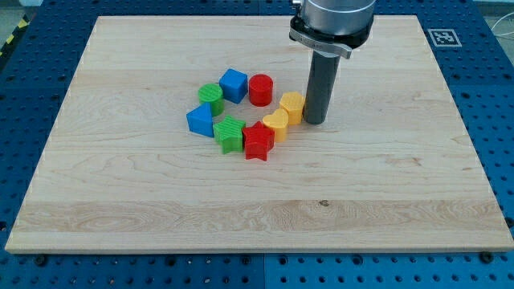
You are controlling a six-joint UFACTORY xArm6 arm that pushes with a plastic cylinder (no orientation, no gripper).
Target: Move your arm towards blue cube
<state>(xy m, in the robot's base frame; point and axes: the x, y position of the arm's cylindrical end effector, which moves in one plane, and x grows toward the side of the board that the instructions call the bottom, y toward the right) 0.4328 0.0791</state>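
Observation:
The blue cube (233, 84) sits at the top of a ring of blocks on the wooden board (120, 185). My tip (314, 121) stands on the board at the ring's right side, right next to a yellow block (293, 106). The blue cube lies to the tip's left and a little higher in the view, with a red cylinder (260, 90) between them. No block is on the tip.
The ring also holds a green cylinder (211, 97), a blue wedge-like block (200, 120), a green star-shaped block (229, 133), a red star-shaped block (259, 141) and a yellow heart-shaped block (276, 124). A blue pegboard (482, 96) surrounds the board.

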